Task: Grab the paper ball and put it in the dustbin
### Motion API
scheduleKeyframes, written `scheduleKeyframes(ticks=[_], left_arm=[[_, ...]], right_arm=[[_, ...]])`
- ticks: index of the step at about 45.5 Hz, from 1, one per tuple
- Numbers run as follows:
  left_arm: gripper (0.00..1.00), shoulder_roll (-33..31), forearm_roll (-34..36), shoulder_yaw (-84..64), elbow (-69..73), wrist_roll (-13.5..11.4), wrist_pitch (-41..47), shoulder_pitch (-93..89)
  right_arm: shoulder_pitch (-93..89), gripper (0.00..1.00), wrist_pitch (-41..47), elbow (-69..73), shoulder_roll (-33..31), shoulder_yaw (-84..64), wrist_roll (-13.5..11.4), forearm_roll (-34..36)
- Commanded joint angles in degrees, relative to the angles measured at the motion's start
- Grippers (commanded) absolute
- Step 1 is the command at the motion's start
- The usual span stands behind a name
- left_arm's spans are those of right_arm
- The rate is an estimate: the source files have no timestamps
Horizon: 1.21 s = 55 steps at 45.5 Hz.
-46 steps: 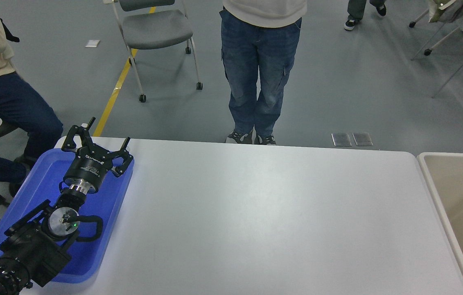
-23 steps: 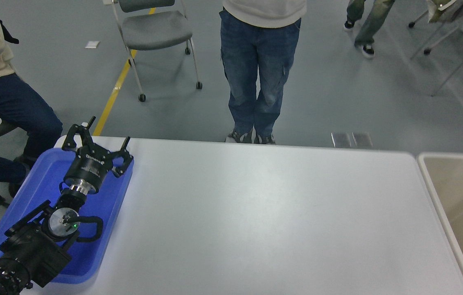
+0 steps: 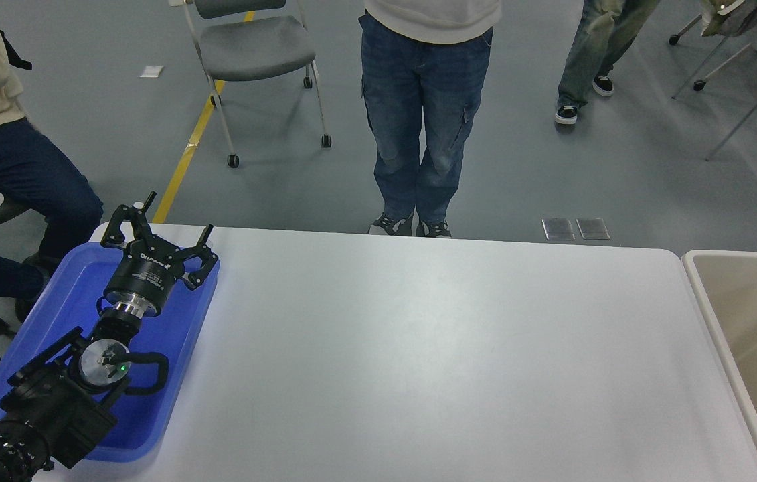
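The paper ball is out of view; no tan wad shows on the table or in the visible part of the bin. The beige dustbin (image 3: 706, 294) stands at the table's right end, its pale rim and plain tan inside showing, cut off by the picture's right edge. My left gripper (image 3: 174, 217) is parked at the lower left over the blue tray, fingers spread open and empty. My right arm and gripper are out of view.
A shallow blue tray (image 3: 70, 281) lies at the table's left end under the left arm. The white table (image 3: 432, 348) spans the middle. A person in jeans (image 3: 422, 114) stands at the far edge; another sits at far left. A grey chair (image 3: 254, 47) stands behind.
A person at the top right has walked closer into view. The left arm has not moved.
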Motion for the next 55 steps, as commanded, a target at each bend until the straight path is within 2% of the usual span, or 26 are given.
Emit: scheduleKeyframes(ticks=[1,11,13,14,16,18,19,20,40,55], left_arm=[[1.0,0.0,0.0,0.0,0.0,0.0,0.0,0.0],[1.0,0.0,0.0,0.0,0.0,0.0,0.0,0.0],[1.0,0.0,0.0,0.0,0.0,0.0,0.0,0.0],[1.0,0.0,0.0,0.0,0.0,0.0,0.0,0.0],[1.0,0.0,0.1,0.0,0.0,0.0,0.0,0.0],[1.0,0.0,0.0,0.0,0.0,0.0,0.0,0.0],[1.0,0.0,0.0,0.0,0.0,0.0,0.0,0.0],[1.0,0.0,0.0,0.0,0.0,0.0,0.0,0.0],[1.0,0.0,0.0,0.0,0.0,0.0,0.0,0.0],[1.0,0.0,0.0,0.0,0.0,0.0,0.0,0.0]], right_arm=[[-5.3,0.0,-4.7,-3.4,4.2,1.9,0.1,0.2],[-6.1,0.0,-4.8,-3.4,5.1,1.8,0.1,0.4],[-6.1,0.14,-4.8,-3.4,5.1,1.3,0.1,0.2],[-6.1,0.25,-4.9,-3.4,5.1,1.2,0.1,0.0],[-6.0,0.54,-5.2,-3.5,4.9,1.1,0.1,-0.2],[-5.8,0.78,-6.2,-3.6,4.8,1.1,0.1,-0.2],[-5.8,0.84,-6.9,-3.5,4.8,1.1,0.1,-0.2],[-5.8,0.87,-7.5,-3.5,4.8,1.2,0.1,-0.1],[-6.6,0.9,-9.5,-3.3,6.4,1.5,0.1,-0.1],[-6.2,0.97,-10.0,-4.2,6.6,1.3,0.1,-0.2]])
